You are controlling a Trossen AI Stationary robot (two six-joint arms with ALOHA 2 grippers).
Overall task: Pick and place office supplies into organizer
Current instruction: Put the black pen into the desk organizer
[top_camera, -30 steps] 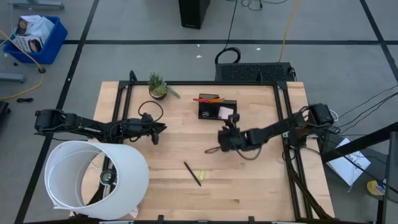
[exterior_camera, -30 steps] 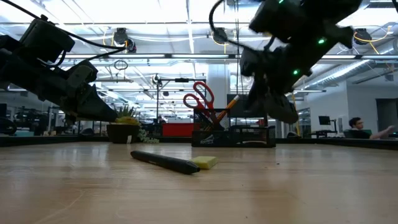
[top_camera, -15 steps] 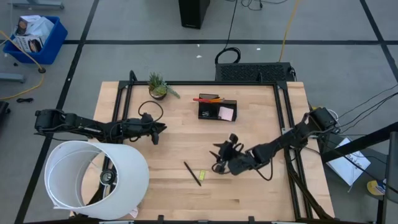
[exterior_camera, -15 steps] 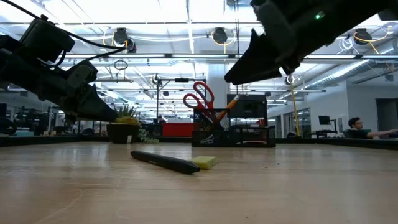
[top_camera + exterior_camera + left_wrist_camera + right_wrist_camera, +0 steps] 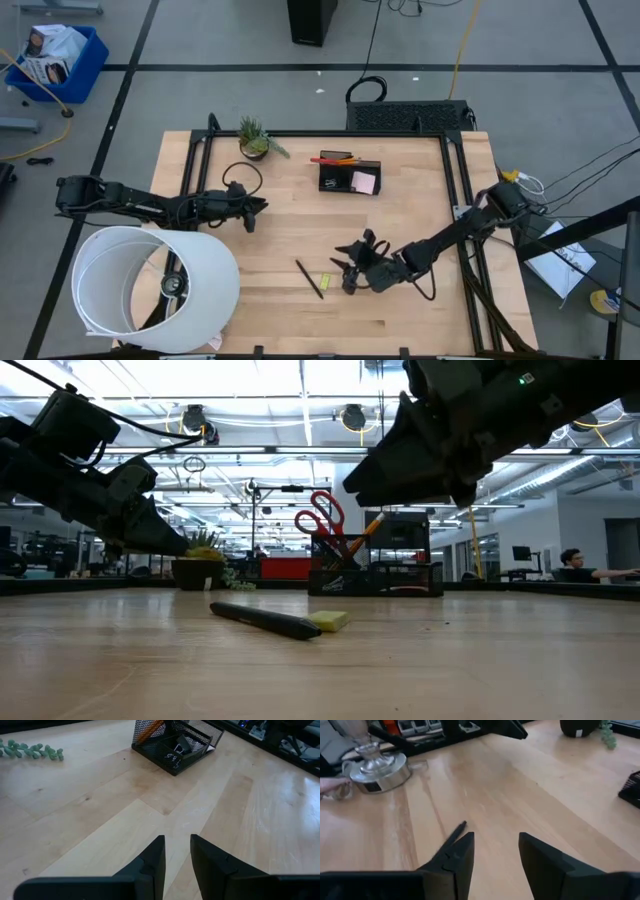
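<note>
Wooden desk (image 5: 280, 240) under us, and we count two arms. Right gripper (image 5: 347, 272) hangs low over the front middle, its fingers (image 5: 457, 857) spread with bare wood between them, holding nothing. Just beside it lie one black pen (image 5: 309, 279) and one tiny yellow-green piece (image 5: 326, 281), the two touching in the low view. Left gripper (image 5: 255, 207) waits over the desk's left side, fingers (image 5: 150, 862) a narrow gap apart, also holding nothing.

At the back middle stands one dark organizer (image 5: 349, 175). In it we see one pair of red-handled scissors (image 5: 320, 515) standing upright, orange pencils (image 5: 340, 158) whose number we cannot make out, and one pink sticky-note pad (image 5: 364, 181) in the lower compartment. One potted plant (image 5: 255, 138) sits at the back left, one big white cylinder (image 5: 150, 285) at the front left. We can read no writing anywhere.
</note>
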